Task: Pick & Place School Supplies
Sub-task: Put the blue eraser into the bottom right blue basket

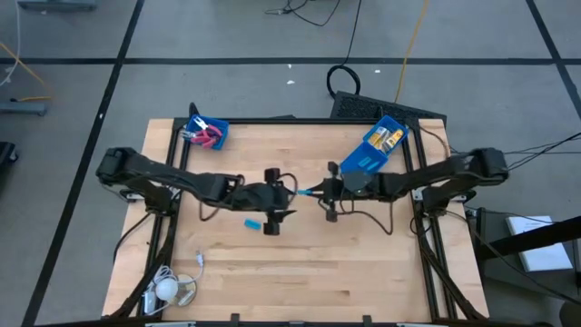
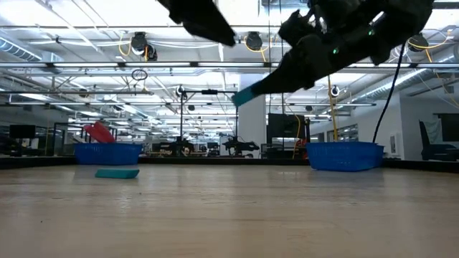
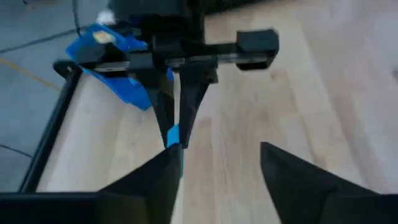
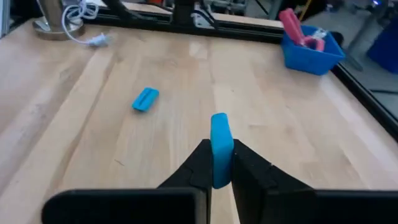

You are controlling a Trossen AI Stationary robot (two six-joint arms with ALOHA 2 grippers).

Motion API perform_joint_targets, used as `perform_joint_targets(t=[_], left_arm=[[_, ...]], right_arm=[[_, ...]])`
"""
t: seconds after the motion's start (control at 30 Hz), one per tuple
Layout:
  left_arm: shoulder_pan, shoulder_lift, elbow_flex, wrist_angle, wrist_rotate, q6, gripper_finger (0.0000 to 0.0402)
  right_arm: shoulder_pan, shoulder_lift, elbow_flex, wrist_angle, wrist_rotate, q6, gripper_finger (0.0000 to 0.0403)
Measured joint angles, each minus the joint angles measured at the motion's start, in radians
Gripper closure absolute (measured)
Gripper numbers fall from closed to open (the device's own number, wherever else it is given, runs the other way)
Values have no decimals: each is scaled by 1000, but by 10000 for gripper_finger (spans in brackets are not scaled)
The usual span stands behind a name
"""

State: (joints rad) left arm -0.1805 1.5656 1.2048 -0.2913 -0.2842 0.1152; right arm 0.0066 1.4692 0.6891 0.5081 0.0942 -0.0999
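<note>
My right gripper (image 1: 315, 192) (image 4: 219, 149) hangs over the table's middle, shut on a light-blue oblong piece (image 1: 304, 192) (image 2: 247, 94). My left gripper (image 1: 290, 195) (image 3: 217, 152) faces it from the left, open and higher than that piece. Its fingertips are above the piece (image 3: 173, 134); they do not touch it. A second light-blue piece (image 1: 251, 222) (image 4: 145, 98) lies flat on the table. Red-handled scissors (image 1: 207, 136) (image 4: 297, 28) sit in the far-left blue bin. Yellow packets (image 1: 392, 137) and blue pieces lie in the far-right bin. My right gripper pinches the light-blue piece between its two fingers (image 4: 200, 163), which come from the table's right and lie along it. The piece stands on its narrow edge, and its free end (image 4: 219, 122) sticks out past the fingertips toward my left gripper. It is lifted clear of the table.
A blue bin (image 1: 221, 134) stands at the far-left corner and another blue bin (image 1: 361, 163) at the far right. A white round object with a cord (image 1: 168, 290) sits at the near-left corner. Bare wood lies between the arms and the near edge.
</note>
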Motion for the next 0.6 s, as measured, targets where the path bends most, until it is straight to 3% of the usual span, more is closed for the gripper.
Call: perform_joint_targets(t=[0.23, 0.43, 0.6], left_arm=[[-3, -152, -132, 47, -3, -71, 129], [20, -211, -362, 321, -5, -106, 132], [54, -217, -479, 441, -13, -152, 143]], right_arm=[[-4, -253, 1, -345, 139, 62, 379], [-53, -468, 1, -755, 287, 177, 378], [-174, -517, -1, -1064, 406, 290, 379]])
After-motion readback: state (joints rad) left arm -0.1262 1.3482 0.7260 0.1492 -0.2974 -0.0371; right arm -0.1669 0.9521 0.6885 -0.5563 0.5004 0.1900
